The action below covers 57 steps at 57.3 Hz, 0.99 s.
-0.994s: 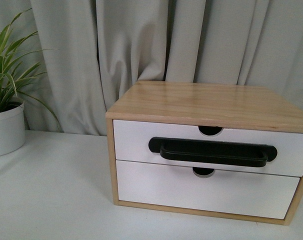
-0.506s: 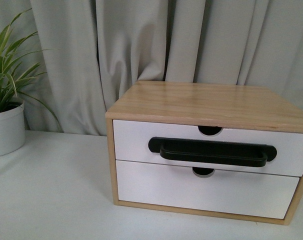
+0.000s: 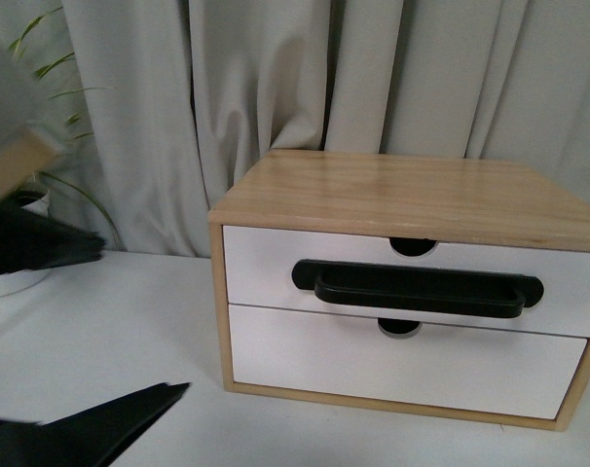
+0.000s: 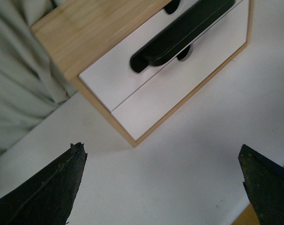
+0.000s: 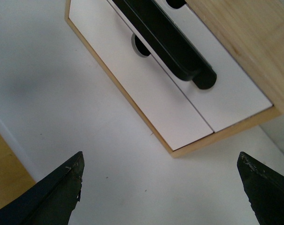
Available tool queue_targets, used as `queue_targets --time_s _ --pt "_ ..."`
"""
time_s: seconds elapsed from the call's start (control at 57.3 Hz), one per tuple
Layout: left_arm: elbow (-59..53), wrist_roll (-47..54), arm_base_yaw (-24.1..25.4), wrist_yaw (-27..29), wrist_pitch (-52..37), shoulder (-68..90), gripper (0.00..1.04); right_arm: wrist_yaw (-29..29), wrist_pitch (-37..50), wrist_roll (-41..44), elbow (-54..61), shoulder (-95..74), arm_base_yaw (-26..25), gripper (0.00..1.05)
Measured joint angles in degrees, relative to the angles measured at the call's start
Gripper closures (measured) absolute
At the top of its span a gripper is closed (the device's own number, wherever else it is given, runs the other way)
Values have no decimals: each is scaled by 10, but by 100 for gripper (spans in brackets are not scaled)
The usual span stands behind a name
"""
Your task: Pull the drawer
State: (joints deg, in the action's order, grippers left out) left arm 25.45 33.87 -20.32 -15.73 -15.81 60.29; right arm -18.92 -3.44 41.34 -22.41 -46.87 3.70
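The drawer (image 3: 266,265) is the upper one in a light wood box (image 3: 402,190). It has a white front, a long black bar handle (image 3: 418,288) and a half-round notch (image 3: 412,246), and it sits flush and shut. My left gripper (image 3: 145,321) hangs open at the far left, apart from the box. In the left wrist view the left gripper (image 4: 161,150) is over bare table, short of the handle (image 4: 179,35). My right gripper (image 5: 160,157) is open too, off the box's other corner, with the handle (image 5: 165,40) ahead of it. The right gripper does not show in the front view.
A white drawer front without a handle (image 3: 392,365) lies below the drawer. The box stands on a white table (image 3: 129,331) before grey curtains (image 3: 227,97). Plant leaves (image 3: 42,58) show behind my left arm. A wooden edge (image 5: 6,164) borders the table.
My left arm has come into the front view at the left and now covers most of the plant and its pot. The drawer has stayed shut.
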Motion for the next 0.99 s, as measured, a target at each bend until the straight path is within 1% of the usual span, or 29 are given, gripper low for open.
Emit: queue_targets --time_s 0.07,0.122,0.244,0.384,0.593,0.994 --pt "54 78 -30 -14 19 66 6 10 9 39 -37 -62 14 9" --pt "89 113 -49 -19 38 107 6 9 9 61 -56 -101 22 9" --pt "142 148 -74 -24 56 160 6 3 9 92 -79 -154 30 9" --pt "200 191 -96 -10 78 221 6 -3 22 129 -97 -213 38 9" --pt "266 230 -100 -3 131 290 6 -16 36 147 -130 -271 45 9" --pt "339 250 -94 -1 151 358 6 -23 63 157 -181 -349 64 9"
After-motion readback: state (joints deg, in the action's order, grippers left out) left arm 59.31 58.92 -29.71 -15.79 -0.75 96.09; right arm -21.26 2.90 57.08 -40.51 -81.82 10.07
